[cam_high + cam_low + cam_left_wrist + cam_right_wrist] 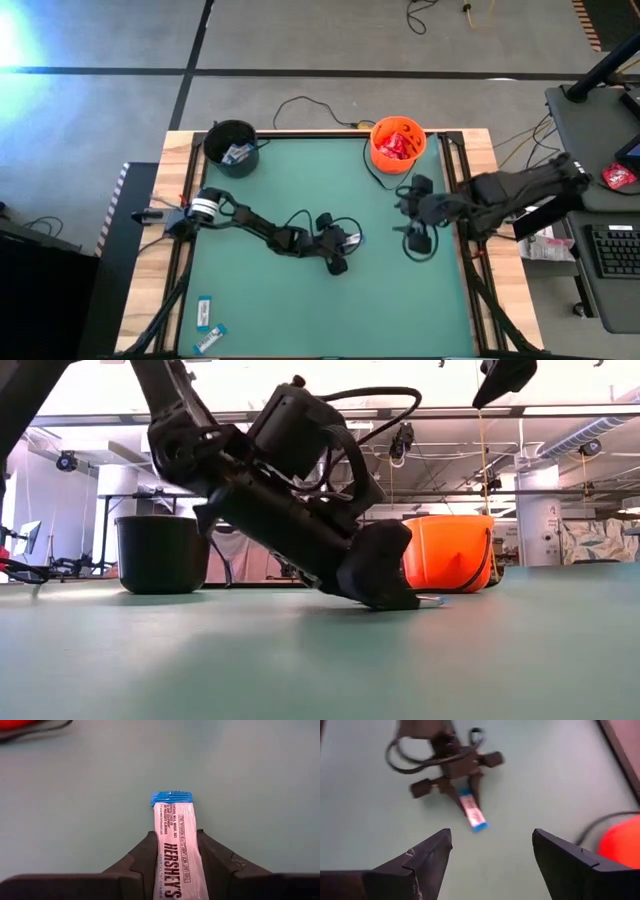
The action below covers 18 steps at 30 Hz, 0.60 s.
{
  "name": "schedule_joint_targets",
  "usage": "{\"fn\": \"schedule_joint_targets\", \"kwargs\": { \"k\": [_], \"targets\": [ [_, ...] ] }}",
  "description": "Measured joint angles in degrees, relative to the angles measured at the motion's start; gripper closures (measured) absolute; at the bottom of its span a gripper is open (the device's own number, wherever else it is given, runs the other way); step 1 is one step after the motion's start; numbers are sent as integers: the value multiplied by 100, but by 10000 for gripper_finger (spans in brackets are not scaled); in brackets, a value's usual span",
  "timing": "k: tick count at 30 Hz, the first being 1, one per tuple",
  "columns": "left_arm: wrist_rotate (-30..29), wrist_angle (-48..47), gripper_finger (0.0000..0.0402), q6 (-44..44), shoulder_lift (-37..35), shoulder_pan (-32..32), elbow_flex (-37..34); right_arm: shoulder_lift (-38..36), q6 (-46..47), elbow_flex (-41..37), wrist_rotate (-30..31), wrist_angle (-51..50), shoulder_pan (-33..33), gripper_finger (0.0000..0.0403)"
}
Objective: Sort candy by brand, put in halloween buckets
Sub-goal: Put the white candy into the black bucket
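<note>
A white-and-blue candy bar [173, 827] lies flat on the green mat near the table's middle. My left gripper [175, 837] is closed on it, and its blue crimped far end [171, 797] sticks out past the fingertips. In the high view this gripper [348, 240] reaches in from the table's left. My right gripper [492, 837] hangs open and empty above the table's right side [408, 215], facing the bar [472, 812]. The black bucket [232, 148] holds white-and-blue candy. The orange bucket [398, 143] holds red candy. My left gripper pinches the bar's two long sides [162, 855] between its two fingers. The fingers slant down from the table's left and lie along the bar. The bar lies flat on the mat with its far end free beyond the fingertips.
Two more white-and-blue bars [204, 312] [212, 340] lie at the mat's near left corner. Both buckets stand at the far edge, the black one left, the orange one right. A black cable [385, 180] loops beside the orange bucket. Raised black rails [180, 200] border the mat.
</note>
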Motion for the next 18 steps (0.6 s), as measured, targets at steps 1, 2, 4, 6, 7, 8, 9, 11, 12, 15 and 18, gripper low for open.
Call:
{"fn": "schedule_joint_targets", "kwargs": {
  "k": [1,2,4,6,7,8,9,11,12,15,18],
  "targets": [
    [72,-254,305,-54,-128,11,0,7,-26,132,-31,-162,-89,132],
    [154,-580,306,-137,-313,23,-5,13,-84,297,-87,-352,-158,133],
    [198,-1161,306,-312,-726,24,-57,15,-296,672,-110,-693,-237,136],
    [65,-1849,307,-429,-1167,23,-83,17,-573,1041,-16,-891,-308,139],
    [-108,-2275,307,-480,-1409,21,-124,22,-675,1176,51,-920,-351,140],
    [-256,-2642,307,-518,-1664,22,-129,26,-720,1296,85,-921,-415,140],
    [-432,-2908,308,-579,-1940,24,-110,30,-719,1382,74,-920,-495,140],
    [-751,-3562,308,-708,-2615,58,-93,69,-519,1491,-27,-928,-671,140],
    [-845,-3839,308,-770,-2955,91,-83,70,-393,1513,-113,-930,-757,140],
    [-988,-4718,309,-1002,-3916,305,-86,69,-191,1497,-256,-959,-855,143],
    [-1038,-5543,309,-1369,-4905,819,-71,68,-232,1396,-264,-996,-840,145]
  ]
}}
